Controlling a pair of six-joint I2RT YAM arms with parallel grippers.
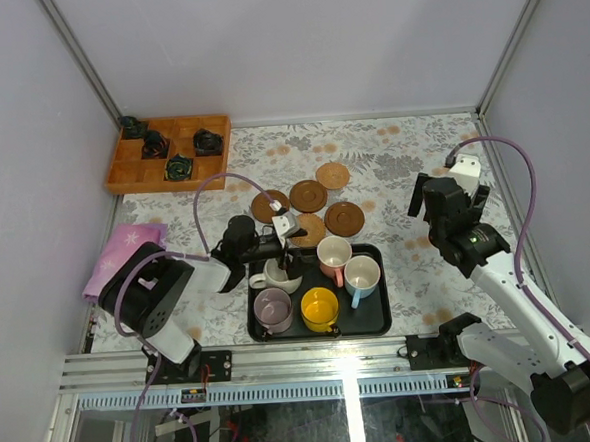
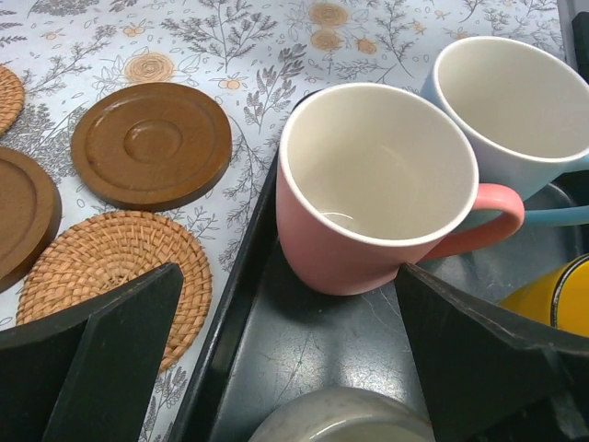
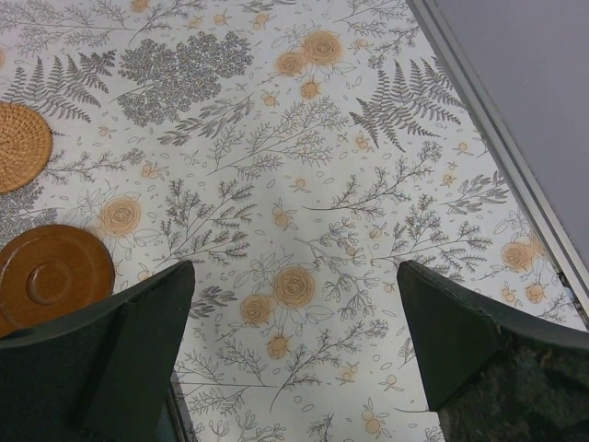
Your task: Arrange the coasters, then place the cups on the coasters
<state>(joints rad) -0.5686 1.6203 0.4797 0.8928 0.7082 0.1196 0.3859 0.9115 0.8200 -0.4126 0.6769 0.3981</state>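
- Top view: on the floral counter (image 1: 412,164), five coasters (image 1: 308,195) cluster mid-surface. Five cups (image 1: 361,273) stand in a black tray (image 1: 373,314) nearer the arms.
- Left wrist: the left pincer (image 2: 287,267) is wide open over the tray, facing the pink cup (image 2: 368,203).
- Right wrist: the right pincer (image 3: 294,265) is wide open, gripping nothing, above the counter beside the coasters.

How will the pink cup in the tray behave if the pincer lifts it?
The pink cup looks like glazed ceramic: probably stiff, rather slippery. Its base seems narrower than its mouth, so a push near the rim may tip it.
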